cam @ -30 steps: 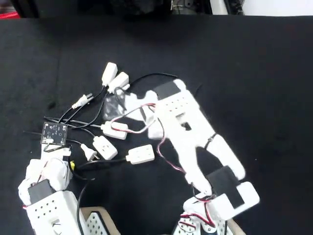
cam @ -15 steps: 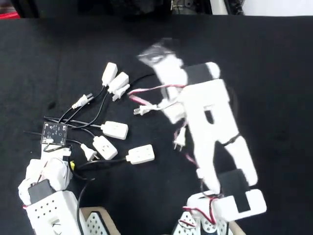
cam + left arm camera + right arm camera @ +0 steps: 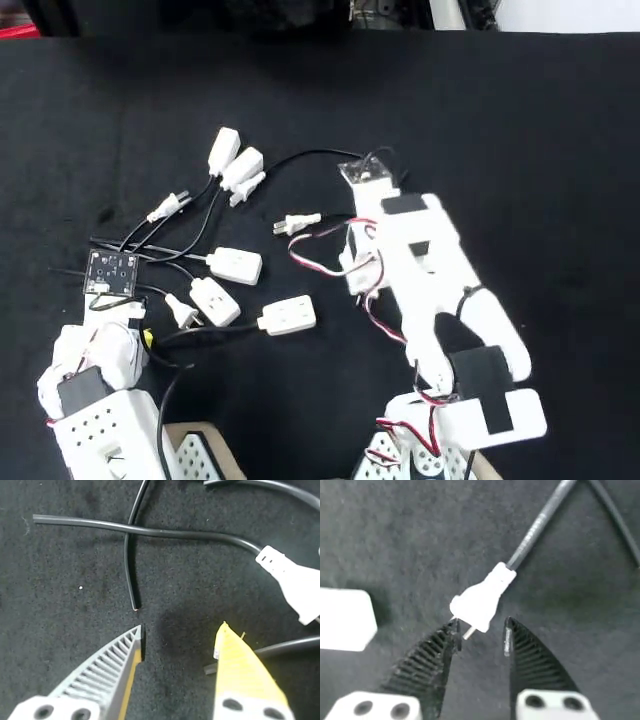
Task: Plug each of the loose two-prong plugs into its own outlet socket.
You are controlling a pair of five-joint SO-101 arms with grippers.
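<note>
While my right claw hangs spread over the worktop, a white two-prong plug lies at its fingertips, prongs pointing into the gap. My left claw is spread too, above black cords.

In the high view the right arm hides the counter beneath it, and the cord of a loose plug passes out of sight under it. The lower edge cuts off both arms' bases. In the right wrist view a white socket block is cut by the edge, and the cord is blurred. In the left wrist view the edge cuts off a white plug.
</note>
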